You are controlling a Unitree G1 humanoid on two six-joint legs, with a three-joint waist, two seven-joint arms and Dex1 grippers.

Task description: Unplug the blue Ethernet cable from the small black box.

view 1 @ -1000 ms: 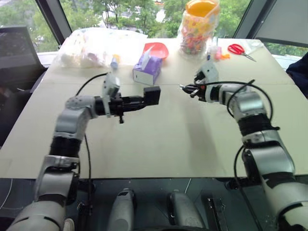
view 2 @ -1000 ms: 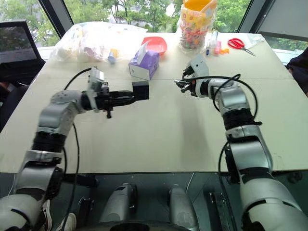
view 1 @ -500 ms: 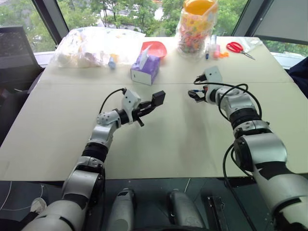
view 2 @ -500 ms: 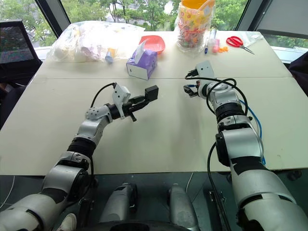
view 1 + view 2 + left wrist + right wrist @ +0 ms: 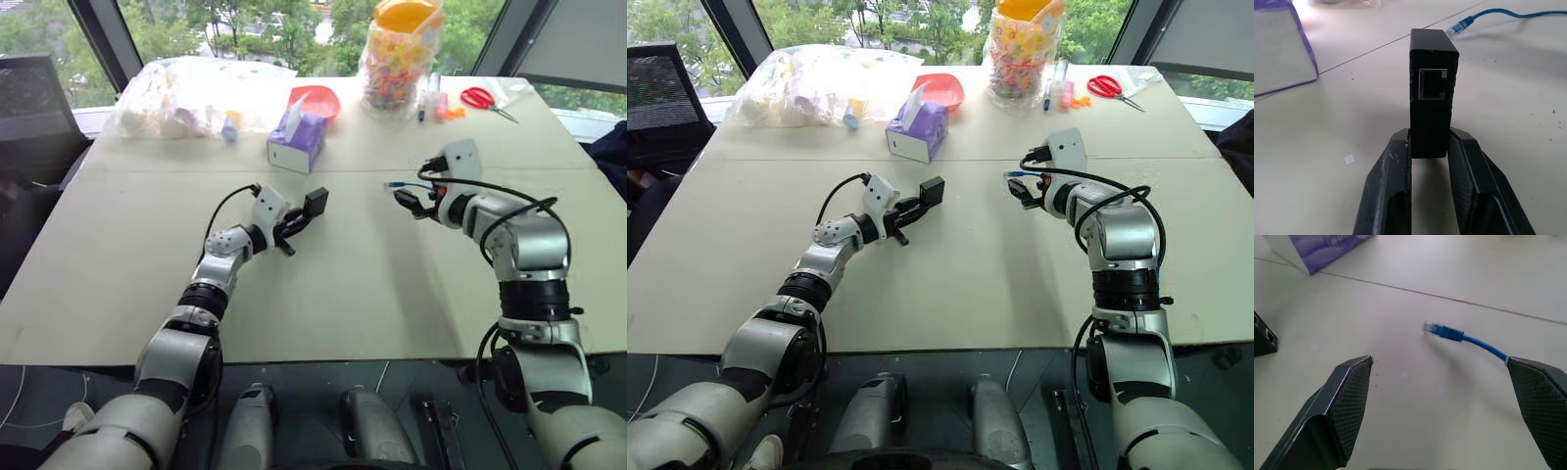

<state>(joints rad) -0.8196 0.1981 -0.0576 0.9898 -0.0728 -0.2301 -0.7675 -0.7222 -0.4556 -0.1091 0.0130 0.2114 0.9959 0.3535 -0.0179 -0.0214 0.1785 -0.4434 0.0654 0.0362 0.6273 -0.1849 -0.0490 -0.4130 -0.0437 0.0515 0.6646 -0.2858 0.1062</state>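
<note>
R tool [image 5: 1440,396] opened & dropped blue Ethernet cable [image 5: 1449,333]; L tool [image 5: 1430,161] lowered small black box [image 5: 1431,93].

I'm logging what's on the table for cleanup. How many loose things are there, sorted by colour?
Blue: 1, Ethernet cable
Black: 1, small box, between the left pincer's fingers
Purple: 1, tissue box
Red: 2, bowl and scissors
Clear: 2, plastic bag and orange-lidded jar
Unclear: small items beside the jar
Total: 7
</note>
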